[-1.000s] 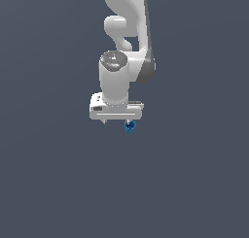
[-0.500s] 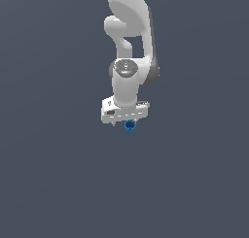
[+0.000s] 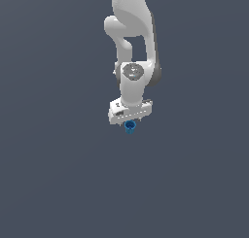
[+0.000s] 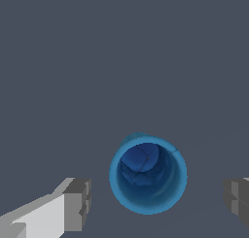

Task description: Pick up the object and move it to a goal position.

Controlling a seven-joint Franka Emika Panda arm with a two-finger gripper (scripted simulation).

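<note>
Gripper [image 4: 155,200] spread wide, fingers [image 4: 78,203] clear of object [image 4: 148,175] on both sides. Blue cup upright between fingers, mouth facing wrist, untouched.

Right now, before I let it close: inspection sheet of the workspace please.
Surface: flat, uniform dark grey plane, no marks seen.
Job's things: small blue ribbed cup-like object, upright with its open mouth facing the wrist camera, hollow inside; no goal marker seen.
Clutter: nothing seen.
Claw: white claw directly over the cup, open; in the wrist view a grey finger pad stands on either side of the cup, with a gap on both sides, not touching.
Cables: nothing seen.
Surroundings: white arm rising out of frame in the exterior view; otherwise nothing seen.
</note>
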